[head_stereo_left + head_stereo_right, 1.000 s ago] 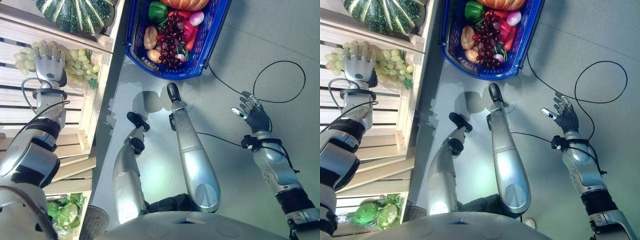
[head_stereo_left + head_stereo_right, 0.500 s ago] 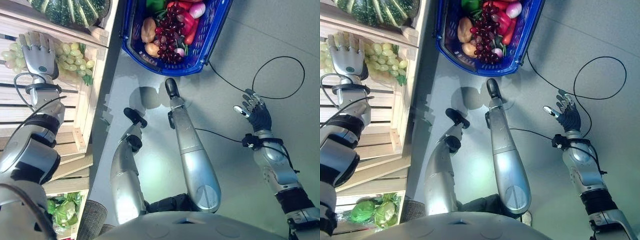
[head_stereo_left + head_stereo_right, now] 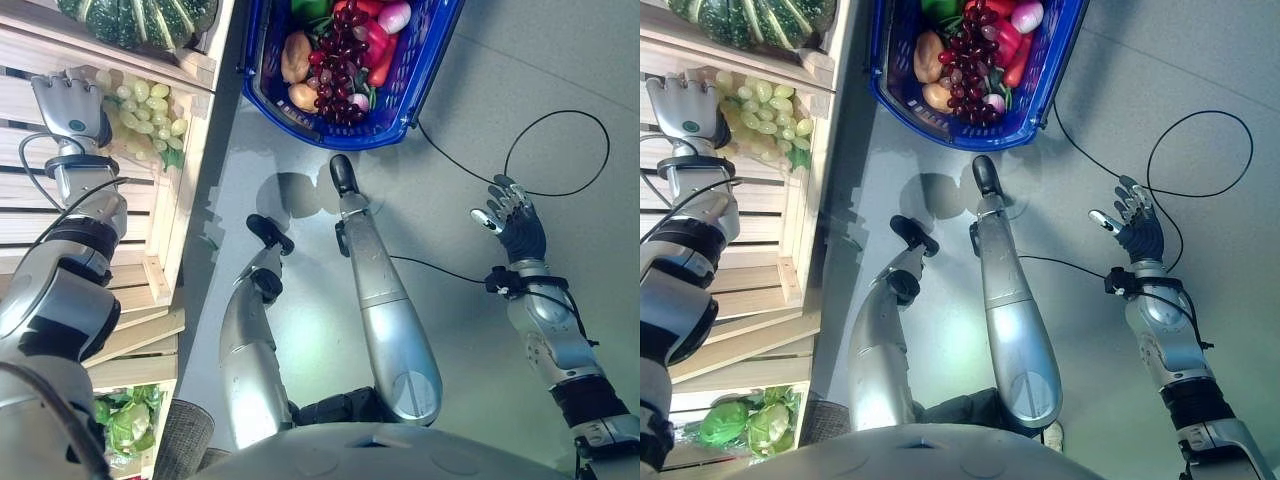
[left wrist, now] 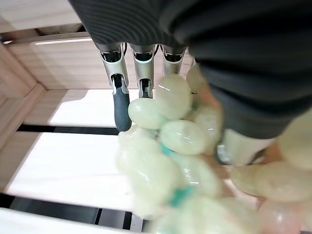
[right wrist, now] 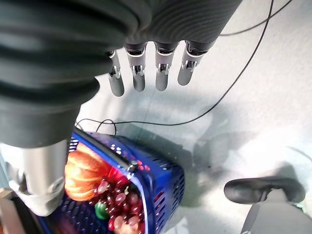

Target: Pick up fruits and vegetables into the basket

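Left robot hand lies on the green grape bunch on the wooden shelf, fingers curled into it. We close fully round the stem before lifting toward the blue basket. Right robot hand hangs slack-fingered, holding nothing.

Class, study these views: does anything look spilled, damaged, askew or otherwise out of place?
Nothing stands out. The green grapes lie on the wooden shelf under the left hand; the produce sits inside the blue basket on the floor, none spilled. The right hand hangs open over bare floor.
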{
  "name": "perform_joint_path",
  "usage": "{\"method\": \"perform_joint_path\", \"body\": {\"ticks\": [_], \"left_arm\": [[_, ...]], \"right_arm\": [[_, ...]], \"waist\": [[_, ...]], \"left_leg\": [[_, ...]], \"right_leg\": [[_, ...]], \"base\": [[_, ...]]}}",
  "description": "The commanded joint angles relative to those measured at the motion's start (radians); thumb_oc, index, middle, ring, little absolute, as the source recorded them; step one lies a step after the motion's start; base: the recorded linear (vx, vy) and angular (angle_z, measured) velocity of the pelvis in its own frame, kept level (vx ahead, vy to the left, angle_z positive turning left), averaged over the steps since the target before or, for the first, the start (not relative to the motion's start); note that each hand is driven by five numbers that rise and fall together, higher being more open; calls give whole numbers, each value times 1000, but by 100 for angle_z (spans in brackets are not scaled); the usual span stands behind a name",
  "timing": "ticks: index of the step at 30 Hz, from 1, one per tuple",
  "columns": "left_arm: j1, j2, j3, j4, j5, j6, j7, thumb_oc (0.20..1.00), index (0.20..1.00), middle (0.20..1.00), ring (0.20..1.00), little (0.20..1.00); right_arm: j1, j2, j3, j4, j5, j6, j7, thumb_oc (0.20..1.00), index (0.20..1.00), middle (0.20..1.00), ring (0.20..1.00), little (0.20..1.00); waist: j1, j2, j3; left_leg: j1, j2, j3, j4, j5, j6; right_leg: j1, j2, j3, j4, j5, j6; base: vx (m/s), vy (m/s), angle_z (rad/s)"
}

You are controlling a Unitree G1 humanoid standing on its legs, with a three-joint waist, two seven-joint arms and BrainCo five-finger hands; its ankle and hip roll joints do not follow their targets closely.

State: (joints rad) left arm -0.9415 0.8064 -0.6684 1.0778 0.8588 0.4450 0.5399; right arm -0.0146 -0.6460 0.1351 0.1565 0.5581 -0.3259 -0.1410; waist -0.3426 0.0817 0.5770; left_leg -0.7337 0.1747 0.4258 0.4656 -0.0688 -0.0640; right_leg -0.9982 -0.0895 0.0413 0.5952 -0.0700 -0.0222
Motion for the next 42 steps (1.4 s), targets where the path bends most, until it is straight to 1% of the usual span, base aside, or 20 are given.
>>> {"method": "perform_joint_path", "body": {"ticks": [1,4,9,12,14,17,20,23,25,26,27,29,31,33,35,36,37,39,40,42], "left_arm": [[104,88,73,39,-34,-1,17,200,200,200,200,200],[148,99,98,-6,-12,-31,43,200,200,200,200,200],[226,119,143,-111,35,-84,76,200,200,200,200,200],[291,133,181,-185,23,-140,80,200,200,200,200,200],[331,140,208,-234,-54,-190,50,200,200,200,200,200],[386,134,249,-307,-215,-270,-79,200,200,200,200,200],[436,116,302,-372,-324,-319,-202,200,200,200,200,200],[471,122,342,-435,-347,-344,-279,200,200,200,200,200],[492,135,356,-466,-351,-357,-293,200,200,200,200,200],[517,157,367,-511,-347,-356,-297,200,200,200,200,200],[532,171,379,-541,-335,-356,-296,200,200,200,200,200],[558,197,397,-600,-328,-352,-292,200,200,200,200,200],[599,222,429,-690,-302,-341,-288,200,200,200,200,200],[627,235,457,-770,-272,-330,-283,200,200,200,200,200],[642,253,487,-852,-232,-327,-281,200,200,200,200,200],[643,256,492,-865,-227,-327,-287,200,200,200,200,200],[642,264,504,-902,-201,-331,-299,200,200,200,200,200],[639,276,513,-935,-183,-338,-306,200,200,200,200,200],[623,285,517,-972,-163,-348,-329,200,200,200,200,200],[614,291,520,-996,-147,-358,-343,200,200,200,200,200]], "right_arm": [[20,-12,15,-58,1,-88,82,1000,1000,1000,1000,1000],[28,-21,14,-123,-35,-115,139,1000,1000,1000,1000,1000],[24,-50,5,-231,-147,-80,100,1000,1000,1000,1000,1000],[11,-71,-4,-289,-163,-46,99,1000,1000,1000,1000,1000],[0,-73,-9,-318,-156,-15,103,1000,1000,1000,1000,1000],[-22,-74,-16,-355,-135,44,138,1000,1000,1000,1000,1000],[-45,-71,-24,-393,-127,116,177,1000,1000,1000,1000,1000],[-63,-75,-34,-425,-116,171,202,1000,1000,1000,1000,1000],[-65,-82,-41,-437,-137,182,196,1000,1000,1000,1000,1000],[-61,-94,-49,-443,-183,185,166,1000,1000,1000,1000,1000],[-60,-105,-56,-448,-199,186,156,1000,1000,1000,1000,1000],[-59,-126,-69,-461,-211,185,142,1000,1000,1000,1000,1000],[-71,-145,-69,-480,-246,160,138,1000,1000,1000,1000,1000],[-94,-160,-56,-506,-241,167,131,1000,1000,1000,1000,1000],[-139,-167,-19,-536,-227,195,184,1000,1000,1000,1000,1000],[-145,-167,-10,-541,-226,206,184,1000,1000,1000,1000,1000],[-172,-165,23,-557,-220,246,193,1000,1000,1000,1000,1000],[-204,-163,61,-560,-219,275,207,1000,1000,1000,1000,1000],[-245,-163,106,-559,-225,311,221,1000,1000,1000,1000,1000],[-278,-163,140,-561,-221,342,239,1000,1000,1000,1000,1000]], "waist": [[-23,-10,-57],[-15,-10,-57],[4,-7,-57],[22,-7,-57],[33,-10,-57],[50,-10,-57],[62,-7,-57],[72,1,-71],[76,9,-87],[78,17,-103],[79,20,-110],[82,29,-123],[92,41,-140],[106,51,-159],[120,61,-180],[124,63,-184],[134,67,-201],[142,70,-213],[157,74,-237],[167,75,-250]], "left_leg": [[-43,36,-50,72,-4,-53],[0,32,-50,56,0,-52],[83,25,-59,32,2,-49],[152,20,-64,15,-1,-45],[197,17,-68,1,-1,-43],[268,11,-75,-23,4,-41],[343,4,-79,-55,11,-37],[400,-10,-81,-88,16,-32],[424,-18,-83,-107,19,-31],[447,-25,-84,-123,23,-29],[455,-26,-73,-138,46,-18],[480,-33,-76,-152,44,-16],[509,-45,-84,-163,37,-14],[540,-57,-95,-177,32,-12],[576,-68,-106,-200,31,-15],[583,-71,-109,-204,32,-15],[603,-79,-115,-221,34,-14],[624,-86,-122,-237,35,-15],[648,-94,-129,-256,36,-14],[663,-98,-136,-264,35,-14]], "right_leg": [[48,-29,-50,-22,-17,80],[96,-35,-60,-34,-20,82],[188,-45,-75,-54,-26,87],[264,-56,-89,-72,-31,90],[315,-63,-99,-86,-33,93],[393,-69,-106,-105,-36,95],[469,-73,-109,-126,-37,99],[525,-77,-111,-146,-42,101],[546,-80,-113,-157,-45,102],[568,-84,-114,-169,-45,102],[574,-85,-119,-184,-22,93],[599,-90,-122,-196,-26,95],[636,-98,-125,-213,-32,96],[675,-105,-130,-233,-36,98],[724,-111,-139,-264,-36,100],[733,-112,-140,-269,-35,101],[760,-114,-145,-289,-33,104],[790,-118,-151,-309,-29,108],[823,-121,-160,-330,-27,110],[842,-123,-167,-339,-27,112]], "base": [[0,0,0],[0,0,0],[-4,28,7],[3,11,0],[14,21,6],[41,33,8],[72,45,3],[67,57,6],[83,82,5],[38,103,1],[35,111,1],[36,78,2],[71,65,2],[83,51,0],[79,42,2],[75,28,7],[87,17,11],[106,4,10],[124,-8,5],[105,-19,11]]}}
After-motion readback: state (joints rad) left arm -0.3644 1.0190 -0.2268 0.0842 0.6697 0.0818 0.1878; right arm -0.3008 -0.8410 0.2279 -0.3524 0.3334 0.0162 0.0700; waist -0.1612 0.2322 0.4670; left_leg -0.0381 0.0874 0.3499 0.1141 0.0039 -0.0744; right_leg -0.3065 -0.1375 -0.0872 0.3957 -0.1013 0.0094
